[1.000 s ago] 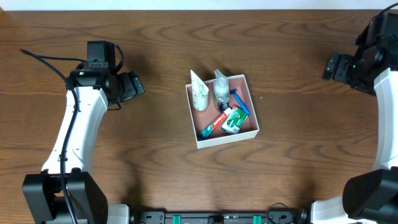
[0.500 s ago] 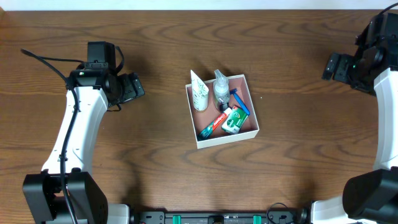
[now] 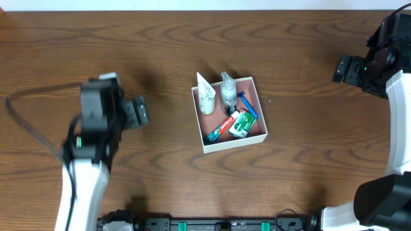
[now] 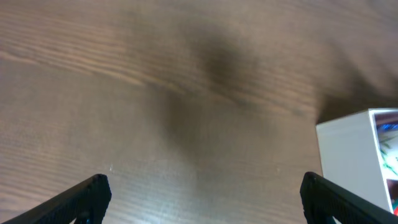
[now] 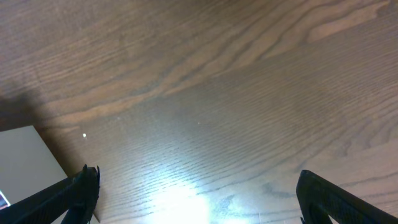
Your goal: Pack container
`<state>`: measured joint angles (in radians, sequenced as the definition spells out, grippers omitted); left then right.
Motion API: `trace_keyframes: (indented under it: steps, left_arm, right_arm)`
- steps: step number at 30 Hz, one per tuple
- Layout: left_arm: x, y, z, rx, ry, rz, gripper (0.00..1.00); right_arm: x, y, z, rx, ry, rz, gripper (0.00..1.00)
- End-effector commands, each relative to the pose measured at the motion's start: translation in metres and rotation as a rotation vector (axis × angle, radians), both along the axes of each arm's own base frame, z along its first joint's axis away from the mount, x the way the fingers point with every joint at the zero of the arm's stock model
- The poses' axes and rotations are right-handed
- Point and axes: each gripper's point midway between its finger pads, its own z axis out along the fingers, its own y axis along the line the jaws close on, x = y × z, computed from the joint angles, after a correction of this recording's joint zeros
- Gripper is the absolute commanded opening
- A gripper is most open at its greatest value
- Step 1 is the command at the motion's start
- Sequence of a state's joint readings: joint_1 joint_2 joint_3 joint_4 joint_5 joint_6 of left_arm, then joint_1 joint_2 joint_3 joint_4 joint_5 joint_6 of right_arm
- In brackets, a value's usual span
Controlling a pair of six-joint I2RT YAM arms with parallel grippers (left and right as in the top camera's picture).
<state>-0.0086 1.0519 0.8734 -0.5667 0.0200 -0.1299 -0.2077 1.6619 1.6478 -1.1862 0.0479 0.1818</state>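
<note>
The container (image 3: 235,142), a square shallow box with white walls and a pinkish inside, sits mid-table. In it lie a white tube (image 3: 205,96), a clear bottle (image 3: 228,91), a blue razor (image 3: 248,104), a toothpaste tube (image 3: 218,129) and a green-and-white soap box (image 3: 241,124). My left gripper (image 3: 139,111) is well left of the box, open and empty; its wrist view shows open jaws (image 4: 202,194) over bare wood, with the container's white wall (image 4: 345,155) at the right edge. My right gripper (image 3: 341,68) hangs open and empty at the far right; the container's corner (image 5: 25,163) shows in its wrist view.
Dark wooden table (image 3: 160,167) all around. The left arm (image 3: 87,151) looks motion-blurred, with its cable (image 3: 29,128) trailing to the left. The right arm's body (image 3: 392,83) stands along the right edge.
The left arm has swung toward the table's front and its gripper sits slightly lower in the overhead view. The right arm and the container's contents have not moved.
</note>
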Motion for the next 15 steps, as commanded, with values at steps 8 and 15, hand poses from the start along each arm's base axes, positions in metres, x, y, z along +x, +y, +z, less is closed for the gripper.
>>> trace_keyframes:
  steps: [8, 15]
  left_arm:
    - [-0.044, -0.014, 0.014, -0.036, -0.446, -0.083, 0.98]
    - [-0.062, -0.028, 0.026, -0.058, -0.618, -0.146, 0.98]
  right_arm:
    - [-0.001, 0.0, 0.002, 0.004, -0.007, -0.006, 0.99]
    - [-0.001, 0.0, 0.002, 0.004, -0.007, -0.006, 0.99]
